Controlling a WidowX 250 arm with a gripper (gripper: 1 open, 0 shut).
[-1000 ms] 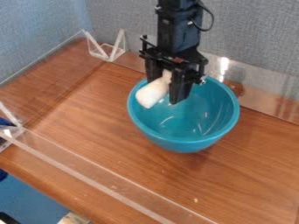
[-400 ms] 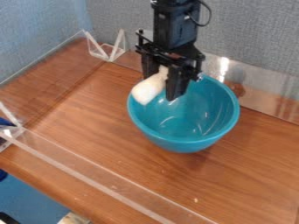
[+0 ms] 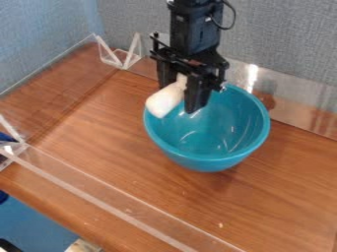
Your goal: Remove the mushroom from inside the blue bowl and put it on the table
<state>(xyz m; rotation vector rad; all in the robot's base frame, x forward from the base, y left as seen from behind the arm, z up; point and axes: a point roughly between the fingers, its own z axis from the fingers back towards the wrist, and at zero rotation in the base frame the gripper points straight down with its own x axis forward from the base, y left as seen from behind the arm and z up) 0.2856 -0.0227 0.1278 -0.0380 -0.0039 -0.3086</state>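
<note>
Nearest the camera runs one clear acrylic wall (image 3: pixel 105 192), a low see-through strip along the front edge of the brown wood-grain table (image 3: pixel 79 118), with a small blue-and-white clip (image 3: pixel 8 138) at its left end. Behind it lies bare wood, then the one round, deep, glossy turquoise-blue plastic bowl (image 3: pixel 218 148), sitting right of the middle and by far the biggest loose thing here. I count a single bowl, a single mushroom, and a single arm, mine. My black gripper (image 3: pixel 184 96) points straight down over the bowl's back-left rim, and my fingers (image 3: pixel 196 98) are clamped on the small toy mushroom with the thick cream-white stem (image 3: pixel 165 101); its pale stem shows at the left of my fingers, at rim height and partly over the bowl's edge. I cannot make out its reddish-brown cap, which my fingers hide. The bowl's near wall and my own dark frame block most of what lies under me. Just past the bowl's far right rim shows one small pale patch of glare. Farther back a second clear wall (image 3: pixel 297 94) stands along the rear edge, and at the far left corner one white wire-like bracket (image 3: pixel 121 51) leans against the grey-blue fabric backdrop (image 3: pixel 53 30).
</note>
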